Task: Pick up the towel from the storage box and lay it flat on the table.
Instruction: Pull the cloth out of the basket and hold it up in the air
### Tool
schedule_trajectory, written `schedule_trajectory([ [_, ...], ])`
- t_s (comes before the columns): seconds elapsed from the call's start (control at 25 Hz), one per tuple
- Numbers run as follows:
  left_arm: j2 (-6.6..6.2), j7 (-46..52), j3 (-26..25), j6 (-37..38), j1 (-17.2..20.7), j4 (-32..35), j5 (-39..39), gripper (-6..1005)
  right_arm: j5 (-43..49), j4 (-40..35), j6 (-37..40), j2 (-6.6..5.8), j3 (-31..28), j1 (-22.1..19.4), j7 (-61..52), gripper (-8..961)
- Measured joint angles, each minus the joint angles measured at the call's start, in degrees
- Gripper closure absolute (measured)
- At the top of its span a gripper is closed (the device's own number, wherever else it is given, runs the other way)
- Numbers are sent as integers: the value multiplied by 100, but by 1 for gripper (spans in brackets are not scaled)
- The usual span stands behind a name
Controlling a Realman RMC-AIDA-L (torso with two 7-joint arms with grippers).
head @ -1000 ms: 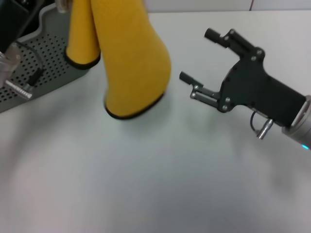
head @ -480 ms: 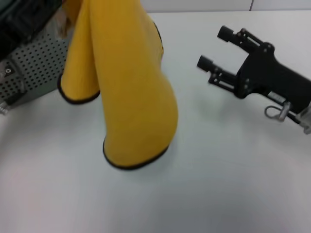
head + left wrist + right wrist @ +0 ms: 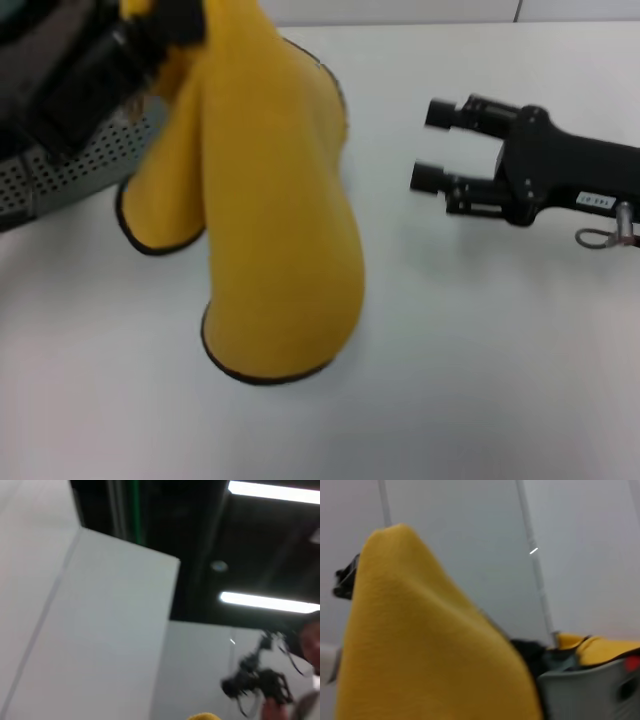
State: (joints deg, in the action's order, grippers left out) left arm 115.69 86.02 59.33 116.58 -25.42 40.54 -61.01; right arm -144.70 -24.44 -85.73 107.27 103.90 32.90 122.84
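White table (image 3: 480, 380), towel (image 3: 270, 200) behind left hand

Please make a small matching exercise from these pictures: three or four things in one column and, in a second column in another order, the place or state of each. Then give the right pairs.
Things:
1. towel
2. storage box
3. right gripper
4. left gripper

Places or states:
A. open, fingers pointing toward the cloth, holding nothing
B. hanging in folds above the table
C. at the head view's top left, shut on the cloth's top
D. grey, with perforated walls, behind the hanging cloth

Pairs: 1-B, 2-D, 3-A, 4-C
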Motion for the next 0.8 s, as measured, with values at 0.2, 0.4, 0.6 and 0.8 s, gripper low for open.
schedule_trajectory([
  [0.2,-97,-273,641,5,2,467,-18,967,751,8,-384,-221,-68,362,-419,218],
  [0.4,-130,-455,963,5,11,804,-82,968,1807,-75,-706,-299,-853,503,-926,224],
  [0.6,-132,-597,1081,5,-4,937,-103,968,3091,-264,-1043,-186,-1613,627,-1254,229],
  [0.8,-159,-613,1096,5,-39,1008,-127,968,3700,-373,-1246,-101,-1723,732,-1271,235],
])
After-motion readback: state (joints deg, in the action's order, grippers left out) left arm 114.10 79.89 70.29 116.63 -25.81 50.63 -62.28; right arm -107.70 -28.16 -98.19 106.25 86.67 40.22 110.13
